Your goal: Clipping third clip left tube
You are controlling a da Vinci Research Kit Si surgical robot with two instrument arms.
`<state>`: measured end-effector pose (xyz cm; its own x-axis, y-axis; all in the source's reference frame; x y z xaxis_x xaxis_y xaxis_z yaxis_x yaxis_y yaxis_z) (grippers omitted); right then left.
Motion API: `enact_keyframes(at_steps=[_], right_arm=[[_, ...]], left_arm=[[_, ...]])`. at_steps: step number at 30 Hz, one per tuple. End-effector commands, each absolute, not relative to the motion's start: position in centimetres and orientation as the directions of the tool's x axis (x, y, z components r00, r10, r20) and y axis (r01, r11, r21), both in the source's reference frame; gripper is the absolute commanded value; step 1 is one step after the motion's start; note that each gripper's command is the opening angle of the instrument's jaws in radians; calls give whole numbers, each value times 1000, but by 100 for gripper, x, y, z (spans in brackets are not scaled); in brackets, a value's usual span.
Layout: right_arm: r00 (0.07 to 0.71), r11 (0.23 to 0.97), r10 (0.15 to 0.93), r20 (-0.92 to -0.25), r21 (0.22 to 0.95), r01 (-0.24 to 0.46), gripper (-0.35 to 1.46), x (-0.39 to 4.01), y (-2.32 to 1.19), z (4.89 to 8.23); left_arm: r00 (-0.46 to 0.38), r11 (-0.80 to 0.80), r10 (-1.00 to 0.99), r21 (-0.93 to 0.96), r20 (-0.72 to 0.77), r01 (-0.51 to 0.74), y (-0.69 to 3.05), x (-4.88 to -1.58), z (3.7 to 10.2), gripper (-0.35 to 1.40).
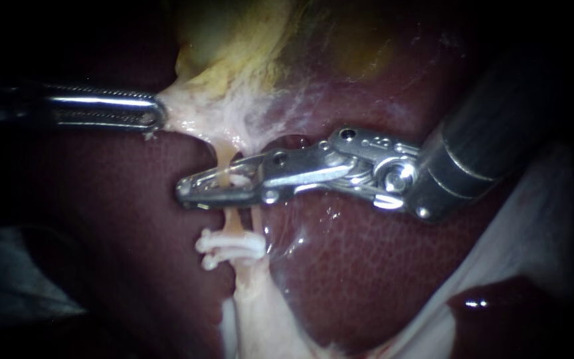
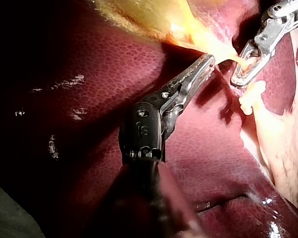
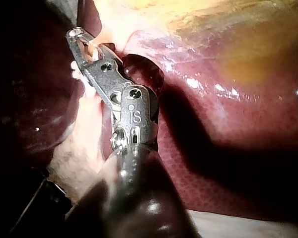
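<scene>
Step in hand: setting clip 3. The right instrument [image 1: 197, 188] has its jaws open around the left tube [image 1: 223, 158]. The tube hangs between the gallbladder [image 1: 234, 53] and 2 white clips [image 1: 232, 244], which sit lower down, near the jaws but apart. The left instrument [image 1: 157, 114] pinches pale gallbladder tissue, keeping the tube taut. In my judgement the next move calls for a full squeeze, then release and a straight withdrawal without dragging. The liver [image 1: 367, 266] beneath is wet and glistening, and clearance is tight. A pale sheet [image 1: 539, 219] borders the field.
</scene>
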<state>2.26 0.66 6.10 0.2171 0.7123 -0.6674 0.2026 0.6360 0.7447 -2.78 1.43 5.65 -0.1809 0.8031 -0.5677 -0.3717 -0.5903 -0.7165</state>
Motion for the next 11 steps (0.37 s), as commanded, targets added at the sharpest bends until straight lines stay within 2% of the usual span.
enact_keyframes(at_steps=[1,11], right_arm=[[220,634,712,-667,745,209,-35,227,65,610],[220,634,711,-668,744,209,-35,223,66,617]], left_arm=[[-181,-590,803,-717,-568,-371,143,-278,565,-35],[-181,-590,803,-717,-568,-371,144,-279,566,-35]])
